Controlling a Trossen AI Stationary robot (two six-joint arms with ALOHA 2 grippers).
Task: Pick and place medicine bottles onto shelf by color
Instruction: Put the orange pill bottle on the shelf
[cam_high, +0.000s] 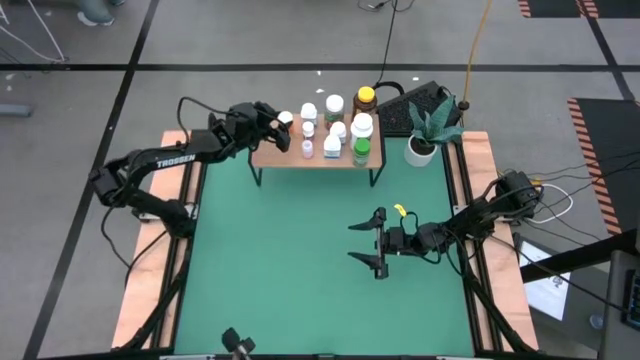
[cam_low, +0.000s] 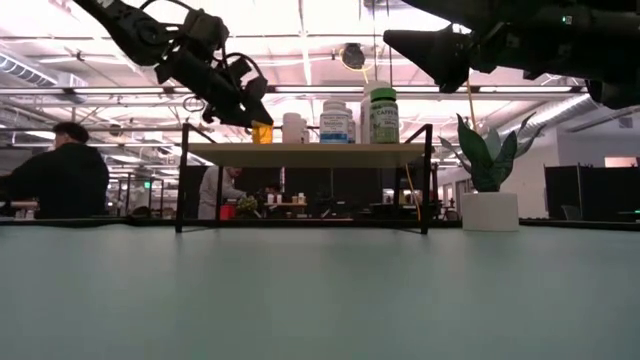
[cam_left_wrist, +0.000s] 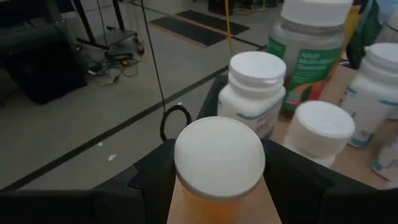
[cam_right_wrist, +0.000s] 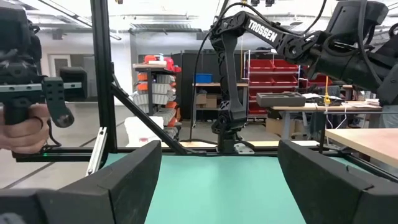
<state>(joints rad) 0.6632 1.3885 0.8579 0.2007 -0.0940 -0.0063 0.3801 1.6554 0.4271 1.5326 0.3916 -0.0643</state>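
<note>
Closest to my left wrist camera sits a white-capped orange bottle (cam_left_wrist: 219, 163), clamped between the fingers of my left pincer (cam_high: 281, 128), which hangs over the shelf's (cam_high: 270, 155) left end at the worktop's (cam_high: 280, 250) far edge. On that shelf stand the other medicine bottles (cam_high: 335, 130), with a green one (cam_high: 361, 152) near its right end and an amber, yellow-capped one (cam_high: 366, 99) behind. My right pincer (cam_high: 366, 242) hovers with fingers spread wide, holding nothing, over the worktop's right half. By the far right corner stands a potted plant (cam_high: 428, 128).
</note>
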